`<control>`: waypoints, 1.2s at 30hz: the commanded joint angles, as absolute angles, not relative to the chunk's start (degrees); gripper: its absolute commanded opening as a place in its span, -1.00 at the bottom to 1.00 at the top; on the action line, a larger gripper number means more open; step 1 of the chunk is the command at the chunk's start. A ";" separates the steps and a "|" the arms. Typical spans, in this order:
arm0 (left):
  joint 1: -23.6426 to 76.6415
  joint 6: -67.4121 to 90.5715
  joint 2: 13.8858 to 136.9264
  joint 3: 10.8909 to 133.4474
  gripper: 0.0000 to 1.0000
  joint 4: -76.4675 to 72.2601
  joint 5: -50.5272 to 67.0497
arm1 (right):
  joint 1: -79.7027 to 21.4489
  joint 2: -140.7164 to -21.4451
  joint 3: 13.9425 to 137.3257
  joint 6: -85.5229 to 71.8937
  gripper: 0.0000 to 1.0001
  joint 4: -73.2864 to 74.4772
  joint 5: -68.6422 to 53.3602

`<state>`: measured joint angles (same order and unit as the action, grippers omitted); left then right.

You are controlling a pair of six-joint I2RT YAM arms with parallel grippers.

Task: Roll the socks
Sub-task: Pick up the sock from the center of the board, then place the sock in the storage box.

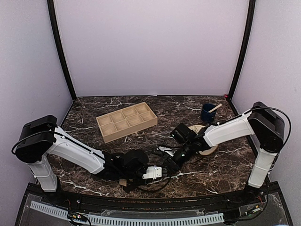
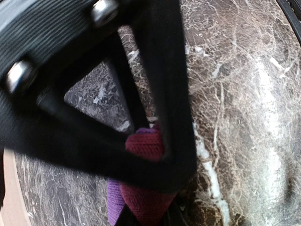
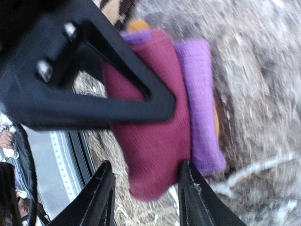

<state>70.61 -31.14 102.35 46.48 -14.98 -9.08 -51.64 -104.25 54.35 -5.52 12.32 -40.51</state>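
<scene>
Left claw (image 2: 160,197): closed down on the maroon sock (image 3: 155,155). Red knit is pinched between its black fingers in the left wrist view, and a purple stripe (image 2: 114,202) shows at the side below the grip.

Right claw (image 3: 150,141): jaws apart. Its two fingers stand either side of the same sock's lower end. The picture is somewhat blurred.

Maroon sock: folded over into a thick pad. It lies on the marble table (image 1: 221,165) near the front edge, about midway across, between the two claws. The purple stripe runs along one side, with an orange edge (image 3: 137,24) at the far end.

Argyle sock (image 3: 115,8): only a corner of tan-and-brown pattern is seen, just beyond the maroon one. Whether the two touch cannot be told. From above, both arms meet over the socks and hide most of them.

Other items:
- Wooden tray (image 1: 126,121), divided into compartments, toward the back, left of centre.
- Blue cup (image 1: 207,113) holding a wooden stick (image 1: 215,108), back right.
- Pale round disc (image 1: 209,149), partly under the right arm.
</scene>
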 commanded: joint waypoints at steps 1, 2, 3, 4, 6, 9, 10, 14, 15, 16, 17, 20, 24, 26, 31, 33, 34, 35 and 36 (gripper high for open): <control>69.47 -27.80 100.91 44.54 -1.00 -9.60 -9.01 | -50.84 -101.40 50.16 -8.53 -0.14 12.87 -37.89; 69.11 -27.18 100.13 44.31 -1.00 -9.74 -8.86 | -50.77 -100.68 49.62 -9.08 -0.12 12.42 -37.55; 68.68 -26.63 99.58 44.10 -1.00 -9.91 -8.74 | -50.65 -100.01 48.98 -9.46 -0.10 12.00 -37.21; 68.27 -26.03 98.98 43.96 -1.00 -9.93 -8.57 | -50.43 -99.23 48.54 -9.94 -0.10 11.70 -36.80; 67.37 -24.88 97.91 43.95 -1.00 -9.49 -8.05 | -50.21 -97.69 47.41 -10.87 -0.09 10.95 -35.76; 66.32 -23.59 96.55 44.11 -1.00 -9.09 -8.02 | -49.95 -95.68 46.41 -12.20 -0.08 10.28 -34.14; 66.02 -23.07 96.20 44.28 -1.00 -8.87 -8.16 | -49.82 -95.01 46.03 -12.60 -0.08 9.93 -33.58; 63.32 -19.75 94.02 45.46 -1.00 -7.55 -7.35 | -49.56 -92.66 44.90 -14.29 -0.08 8.69 -31.74; 62.43 -18.64 93.18 45.83 -1.00 -7.22 -6.77 | -49.49 -92.28 44.68 -14.68 -0.08 8.37 -31.31; 61.38 -17.63 92.16 46.20 -1.00 -6.94 -6.34 | -49.48 -91.95 44.55 -15.02 -0.08 8.06 -30.93; 60.35 -16.70 91.08 46.60 -1.00 -6.76 -6.16 | -49.48 -91.78 44.48 -15.30 -0.09 7.74 -30.60; 57.22 -14.73 88.20 48.95 -1.00 -5.48 -6.02 | -49.40 -91.74 44.77 -15.84 -0.10 7.24 -29.62; 53.10 -13.81 86.90 53.06 -1.00 -3.38 -7.10 | -49.31 -92.08 46.17 -15.83 -0.12 7.36 -28.33; 50.98 -14.11 86.97 54.87 -1.00 -2.79 -8.53 | -49.33 -92.24 47.00 -15.74 -0.12 7.44 -27.80; 43.82 -15.55 86.87 57.13 -1.00 -3.30 -10.51 | -49.24 -92.76 49.28 -15.25 -0.13 8.27 -25.95; 41.21 -17.00 87.09 57.54 -1.00 -3.82 -11.70 | -49.14 -93.31 50.28 -14.83 -0.13 8.81 -25.42; 39.89 -17.91 87.26 57.68 -1.00 -4.44 -12.54 | -49.05 -93.64 50.86 -14.66 -0.13 8.90 -25.33; 38.64 -18.71 87.49 57.85 -1.00 -5.04 -13.34 | -49.09 -94.04 51.32 -14.49 -0.14 9.02 -25.24; 37.35 -19.06 87.89 58.02 -1.00 -5.57 -14.15 | -48.97 -94.44 52.16 -14.30 -0.14 9.15 -25.15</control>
<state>40.95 -16.45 88.25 56.25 -4.97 -10.46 -49.71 -92.84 49.21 -15.25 9.26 -26.68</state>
